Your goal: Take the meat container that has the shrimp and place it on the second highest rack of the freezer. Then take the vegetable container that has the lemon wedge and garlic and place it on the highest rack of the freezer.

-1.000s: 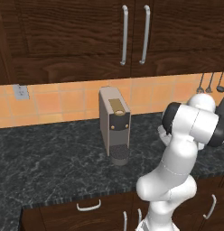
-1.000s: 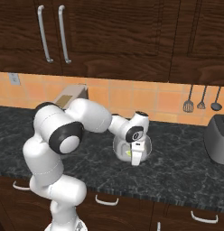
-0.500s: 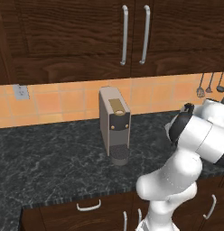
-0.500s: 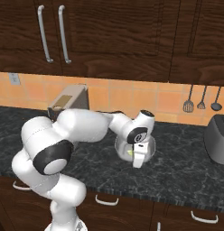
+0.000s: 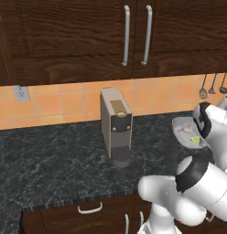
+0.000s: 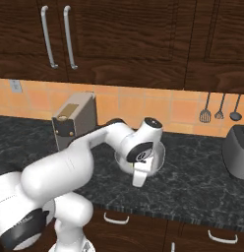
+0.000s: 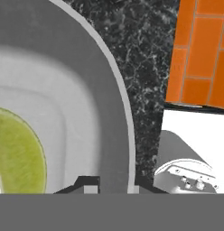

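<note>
On the dark speckled stone counter (image 5: 51, 164), toward its right part, sits the shallow grey vegetable container (image 5: 183, 130), with the small yellow-green lemon wedge (image 5: 195, 140) lying inside it. A pale pinkish lump next to the wedge may be the garlic, but it is too small to tell. At the container's near right rim is the white arm's gripper (image 7: 114, 182): the hand view shows the grey rim running down between its two dark tips, one inside and one outside the wall, so it seems to pinch the rim. Left of the container stands a tall grey coffee machine (image 5: 116, 126) against the orange tiled wall (image 5: 56, 103). Farther right on the counter sits a grey toaster (image 6: 237, 153), below hanging black utensils (image 6: 220, 107).
</note>
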Available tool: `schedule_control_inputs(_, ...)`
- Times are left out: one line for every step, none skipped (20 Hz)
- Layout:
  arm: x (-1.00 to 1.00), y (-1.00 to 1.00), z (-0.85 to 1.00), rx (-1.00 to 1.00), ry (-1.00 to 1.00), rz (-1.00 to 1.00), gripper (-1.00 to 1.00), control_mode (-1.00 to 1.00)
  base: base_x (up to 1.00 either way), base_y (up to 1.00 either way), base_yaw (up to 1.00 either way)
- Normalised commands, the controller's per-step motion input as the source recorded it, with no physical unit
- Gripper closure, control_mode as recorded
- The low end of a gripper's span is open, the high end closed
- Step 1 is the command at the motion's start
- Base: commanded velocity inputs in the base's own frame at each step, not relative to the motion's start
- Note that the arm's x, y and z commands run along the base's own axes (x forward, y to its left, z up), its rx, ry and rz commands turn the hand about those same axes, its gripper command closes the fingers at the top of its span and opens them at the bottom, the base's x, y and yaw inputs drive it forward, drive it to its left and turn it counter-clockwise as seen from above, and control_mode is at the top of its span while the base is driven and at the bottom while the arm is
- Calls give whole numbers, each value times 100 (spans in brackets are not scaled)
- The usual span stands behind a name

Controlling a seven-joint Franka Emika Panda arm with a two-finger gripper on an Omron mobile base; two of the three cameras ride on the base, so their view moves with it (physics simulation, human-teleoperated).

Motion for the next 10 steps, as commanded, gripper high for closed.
schedule_control_inputs(-16, 65, 79, 1, 0, -2, 100, -100, 0, 0, 0)
schedule_control_inputs(-29, 68, 72, 1, 0, -1, 100, -100, 0, 0, 0)
schedule_control_inputs(-36, 67, 64, 1, 0, 0, 100, -100, 0, 0, 0)
schedule_control_inputs(-40, 64, 61, 2, 0, 0, 100, -100, 0, 0, 0)
schedule_control_inputs(-44, 56, 64, 3, 0, 0, 100, -100, 0, 0, 0)
schedule_control_inputs(-40, 56, 67, 3, 0, 0, 100, -100, 0, 0, 0)
schedule_control_inputs(-43, 52, 66, 4, 0, 0, 100, -100, 0, 0, 0)
schedule_control_inputs(-48, 49, 60, 4, 0, 0, 100, -100, 0, 0, 0)
schedule_control_inputs(-49, 48, 60, 5, 0, 0, 100, -100, 0, 0, 0)
schedule_control_inputs(-53, 44, 55, 5, 0, 0, 100, -100, 0, 0, 0)
